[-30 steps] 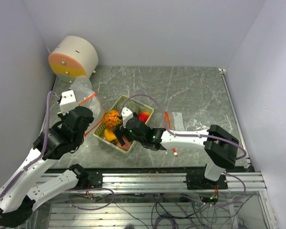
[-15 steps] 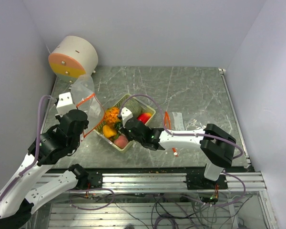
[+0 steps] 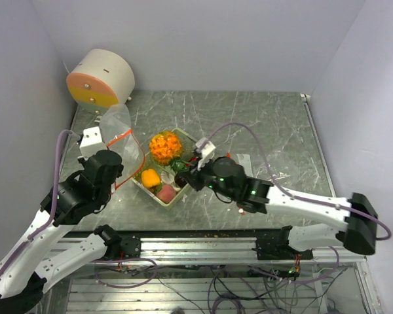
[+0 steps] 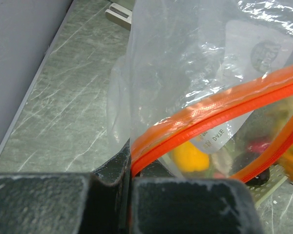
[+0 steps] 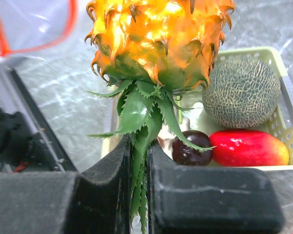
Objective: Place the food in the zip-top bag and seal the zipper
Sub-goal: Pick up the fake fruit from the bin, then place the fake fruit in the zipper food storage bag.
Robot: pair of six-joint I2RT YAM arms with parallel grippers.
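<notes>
Right gripper (image 5: 139,156) is clamped on the green leaf crown of the orange pineapple (image 5: 156,34), holding it above the basket (image 5: 282,92). Melon (image 5: 241,92) and red mango (image 5: 246,148) lie in the basket. Left gripper (image 4: 131,183) pinches the zip-top bag (image 4: 185,53) at its orange zipper (image 4: 210,109).

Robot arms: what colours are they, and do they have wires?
The left arm and right arm are white tubes with black joints. A lilac cable loops along each. The left end effector and right end effector are blocky and black.
</notes>
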